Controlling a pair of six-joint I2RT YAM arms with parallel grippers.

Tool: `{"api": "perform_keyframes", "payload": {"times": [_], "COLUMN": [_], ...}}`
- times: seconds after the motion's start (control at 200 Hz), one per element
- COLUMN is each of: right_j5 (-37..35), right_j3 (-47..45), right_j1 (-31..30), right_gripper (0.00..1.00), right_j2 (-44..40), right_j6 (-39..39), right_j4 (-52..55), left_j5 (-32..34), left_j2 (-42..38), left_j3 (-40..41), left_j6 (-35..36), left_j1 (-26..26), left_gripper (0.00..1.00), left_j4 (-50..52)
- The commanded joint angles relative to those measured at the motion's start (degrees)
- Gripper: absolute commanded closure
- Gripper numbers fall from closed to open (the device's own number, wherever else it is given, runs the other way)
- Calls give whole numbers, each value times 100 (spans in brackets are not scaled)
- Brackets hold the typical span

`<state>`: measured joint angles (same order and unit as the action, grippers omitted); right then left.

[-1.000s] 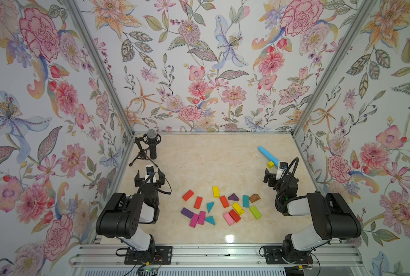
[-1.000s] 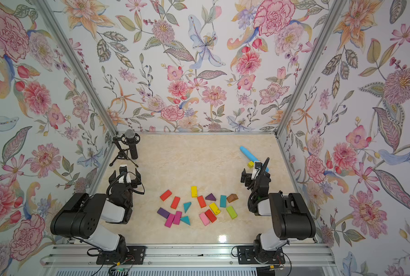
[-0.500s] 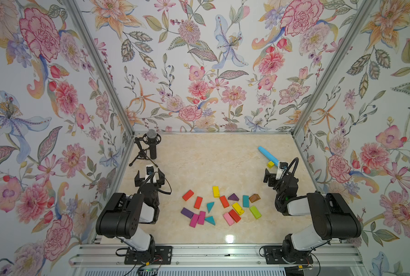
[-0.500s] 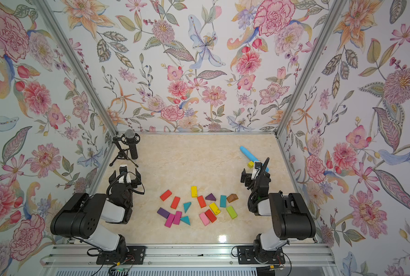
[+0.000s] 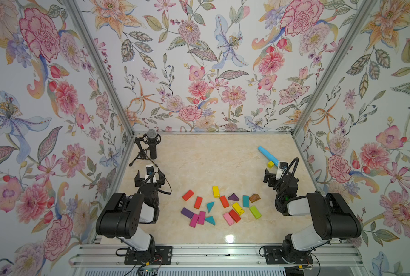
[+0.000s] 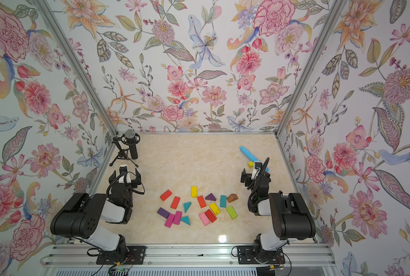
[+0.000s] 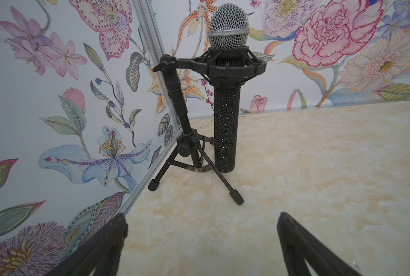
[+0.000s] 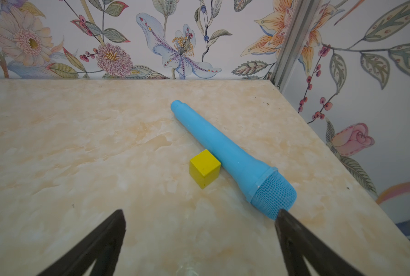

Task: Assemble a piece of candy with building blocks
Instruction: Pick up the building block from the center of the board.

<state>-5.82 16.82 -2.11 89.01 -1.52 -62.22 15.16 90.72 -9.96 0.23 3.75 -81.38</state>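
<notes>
Building blocks (image 5: 224,201) lie loose on the desk (image 5: 199,167); left fingers (image 7: 103,248) and right fingers (image 8: 99,243) wide, empty, so approach one squarely from above.

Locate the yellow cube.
In both top views the yellow cube sits on the table, far right, beside the blue toy microphone, just beyond the right hand.

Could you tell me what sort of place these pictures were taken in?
Most likely a staged robot test booth, not a home: floral-papered panels wall in a marble-look tabletop, two arms are bolted to a metal rail at its front, and a microphone on a tripod stands in a corner.
</notes>
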Motion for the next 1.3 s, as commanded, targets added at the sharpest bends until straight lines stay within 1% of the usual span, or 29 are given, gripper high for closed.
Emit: {"api": "perform_keyframes", "payload": {"times": [0.0, 0.325, 0.42, 0.465, 0.5, 0.52, 0.545, 0.575, 0.605, 0.666, 0.696, 0.741, 0.796, 0.831, 0.876, 0.926, 1.011, 1.076, 1.136, 1.206, 1.266, 1.291], "right_j5": [45, 54, 81, 92, 105, 109, 125, 67, -11, -124, -207, -309, -367, -429, -500, -475, -333, -159, -3, 312, 438, 449], "right_j3": [12, -1, 11, 9, 17, 16, 2, 2, 63, 318, 417, 443, 542, 701, 930, 941, 767, 957, 1331, 1663, 1777, 1796], "right_j1": [22, 24, 39, 48, 52, 60, 61, 57, 59, 44, 41, 42, 64, 57, 18, -67, -333, -534, -735, -1076, -1523, -1719], "right_gripper": [0, 0, 0, 0, 0, 0, 0, 0, 0, 0, 0, 0, 0, 0, 0, 0, 0, 0, 0, 0, 0, 0], "right_j2": [-57, -59, -50, -46, -50, -50, -59, -87, -210, -714, -891, -1008, -1122, -1250, -1483, -1859, -2632, -3119, -3307, -3366, -3387, -3398], "right_j6": [-25, -24, -17, -9, -6, 1, 2, 15, 41, 57, 89, 168, 346, 457, 578, 695, 921, 1193, 1489, 1737, 1976, 2073], "right_j4": [-80, -98, -81, -77, -72, -76, -89, -106, 120, 1053, 1374, 1547, 1942, 2510, 3336, 3782, 4232, 5038, 5987, 6785, 7137, 7231], "left_j5": [-110, -108, -206, -109, 196, 38, -22, 389, 685, 459, 817, 1419, 1717, 1974, 2364, 2556, 2122, 1276, 447, -250, -752, -846], "left_j2": [-54, -54, -61, -55, -56, -54, -54, -146, -315, -431, -533, -863, -1324, -1601, -1969, -2296, -2717, -2884, -2906, -2871, -2833, -2823], "left_j3": [-72, -61, 29, 29, -140, -194, -109, -61, -40, 29, 29, -47, -271, -426, -686, -1015, -1746, -2113, -2482, -2758, -2831, -2824], "left_j6": [65, 78, 166, 110, -54, -138, -217, -286, -332, -178, -27, 185, 302, 282, 121, -438, -1570, -2179, -2610, -2926, -3143, -3263], "left_j1": [12, 12, 54, 36, 3, -91, -175, -155, -88, -38, 142, 485, 733, 879, 1084, 1266, 1407, 1439, 1476, 1690, 1922, 2098], "left_gripper": [1, 1, 1, 1, 1, 1, 1, 1, 1, 1, 1, 1, 1, 1, 1, 1, 1, 1, 1, 1, 1, 1], "left_j4": [-106, -130, -443, -446, -15, 160, 81, -59, -63, -192, -229, 256, 1054, 1544, 2328, 3309, 5432, 6419, 7330, 8073, 8479, 8587]}}
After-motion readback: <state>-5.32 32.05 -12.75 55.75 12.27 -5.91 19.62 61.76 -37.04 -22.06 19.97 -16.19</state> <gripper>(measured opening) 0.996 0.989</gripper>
